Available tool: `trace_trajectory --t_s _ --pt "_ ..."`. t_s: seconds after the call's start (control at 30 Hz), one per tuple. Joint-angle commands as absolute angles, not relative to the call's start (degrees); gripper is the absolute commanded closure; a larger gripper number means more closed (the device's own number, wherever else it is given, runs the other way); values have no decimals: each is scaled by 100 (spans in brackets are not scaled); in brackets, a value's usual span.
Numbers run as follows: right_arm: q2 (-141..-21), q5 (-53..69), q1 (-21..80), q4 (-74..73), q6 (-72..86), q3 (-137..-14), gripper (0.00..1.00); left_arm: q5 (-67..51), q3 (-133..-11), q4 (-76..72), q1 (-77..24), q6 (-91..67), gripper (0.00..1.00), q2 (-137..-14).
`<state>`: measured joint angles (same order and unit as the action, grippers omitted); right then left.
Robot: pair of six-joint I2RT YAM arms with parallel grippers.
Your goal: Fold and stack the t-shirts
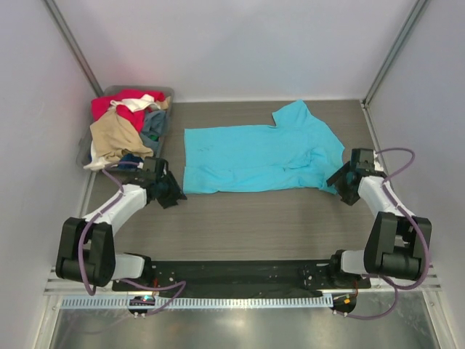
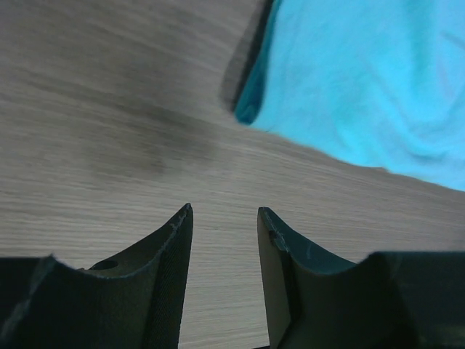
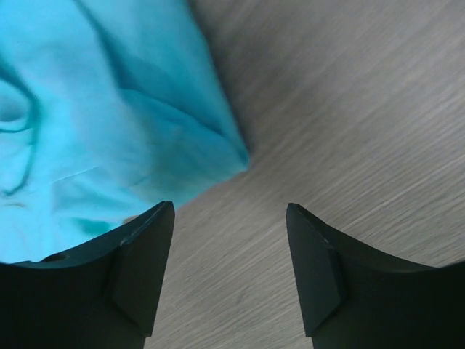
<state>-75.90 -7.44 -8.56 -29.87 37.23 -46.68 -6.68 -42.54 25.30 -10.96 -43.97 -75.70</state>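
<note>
Surface (image 1: 254,218): grey-brown wood grain, boxed in by plain white walls (image 1: 232,43) with a metal post (image 1: 69,40) slanting up at the far left corner. A black rail (image 1: 240,273) runs along the near edge under the arm bases.

Clear grey bin (image 1: 168,93) at far left, heaped over its rim with t-shirts: red (image 1: 123,105) on top at the back, tan (image 1: 112,138) draped over the front, a dark blue-grey one (image 1: 154,127) at the right side, and a cream-white bit (image 1: 94,163) hanging at the near left corner.

Turquoise t-shirt (image 1: 254,156) lies flat mid-surface, long side left to right, with one part poking toward the far wall.

Left arm (image 1: 120,203): left jaws apart, nothing between them, over bare surface just beside the shirt's near left corner (image 2: 251,113). Right arm (image 1: 378,196): right jaws wide apart, nothing held, at the shirt's near right corner (image 3: 232,156); cloth is by the left finger (image 3: 142,254), and I can't tell whether they touch.
</note>
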Motion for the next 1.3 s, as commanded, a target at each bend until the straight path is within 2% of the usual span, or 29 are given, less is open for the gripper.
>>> trace_trajectory --t_s 0.0,0.1,0.17,0.43,0.5,0.53,0.6,0.63,0.67,0.73,0.93,1.0,1.13,1.17,1.27 --pt "-7681 193 -1300 -2163 4043 -4211 33 -747 -4017 1908 -1064 -4474 58 -7523" --pt "-7936 237 -1406 -2013 4078 -4158 36 -791 -3999 1776 -1072 -4456 60 -7716" --pt "-7963 255 -1450 -1838 4148 -4087 41 -774 -3999 1697 -1072 -4456 61 -7813" --pt "-8287 264 -1512 -1380 4166 -3999 48 -668 -3955 1424 -1072 -4482 61 -8050" --pt "-8384 246 -1538 -1292 4157 -4017 53 -642 -3964 1336 -1072 -4491 61 -8129" --pt "-8428 263 -1564 -1266 4149 -4017 61 -624 -3973 1301 -1072 -4491 61 -8226" --pt "-8516 299 -1573 -1178 4131 -4034 69 -633 -3981 1196 -1072 -4517 60 -8332" --pt "-8534 290 -1573 -1169 4122 -4025 77 -659 -3973 1152 -1072 -4544 59 -8428" --pt "-8569 299 -1573 -1143 4113 -4025 81 -668 -3964 1056 -1072 -4579 55 -8472" --pt "-8613 308 -1573 -1116 4052 -4052 88 -651 -3955 1002 -1098 -4640 53 -8543" --pt "-8754 316 -1582 -1116 3946 -4113 99 -545 -3990 695 -1169 -4790 53 -8824" --pt "-8789 316 -1591 -1116 3911 -4139 99 -536 -4043 598 -1178 -4816 61 -9008" --pt "-8859 325 -1643 -1125 3841 -4210 99 -633 -4139 431 -1178 -4843 96 -9211" --pt "-8859 325 -1670 -1186 3780 -4236 99 -668 -4209 474 -1178 -4843 100 -9185" --pt "-8833 45 -1766 -1492 3648 -4455 99 -291 -4368 1095 -1125 -4773 100 -8834"
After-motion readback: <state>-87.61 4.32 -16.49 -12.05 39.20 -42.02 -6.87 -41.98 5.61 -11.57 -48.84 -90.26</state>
